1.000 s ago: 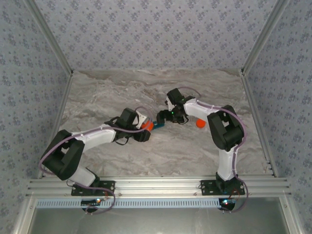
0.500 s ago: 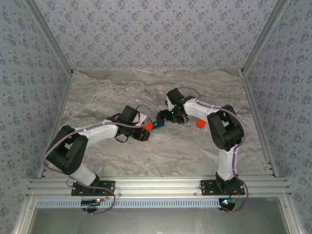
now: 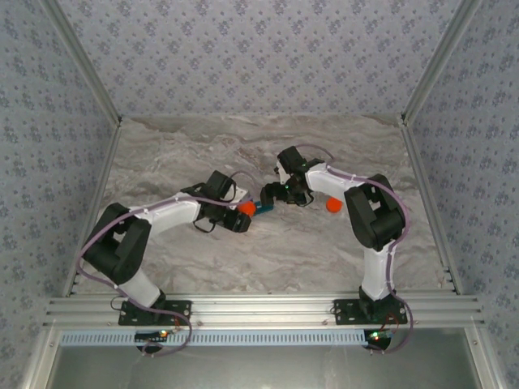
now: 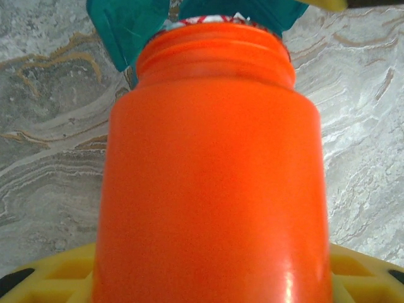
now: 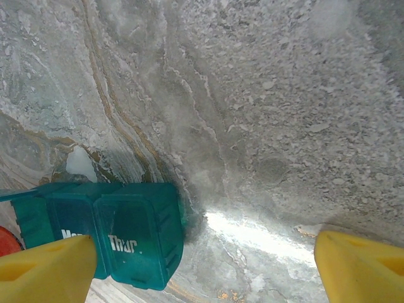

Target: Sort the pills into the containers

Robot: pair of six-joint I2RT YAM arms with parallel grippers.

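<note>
Pouring, I'd say: left claw [image 3: 242, 212] pinches orange cylindrical plastic bottle [image 4: 211, 177], mouth at teal-blue plastic pill box [image 5: 126, 233]; my right claw [image 5: 203, 260] sits spread.

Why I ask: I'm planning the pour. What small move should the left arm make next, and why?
Probably tip the orange bottle slightly further: the left gripper holds it uncapped, its mouth right at the teal pill box.
</note>
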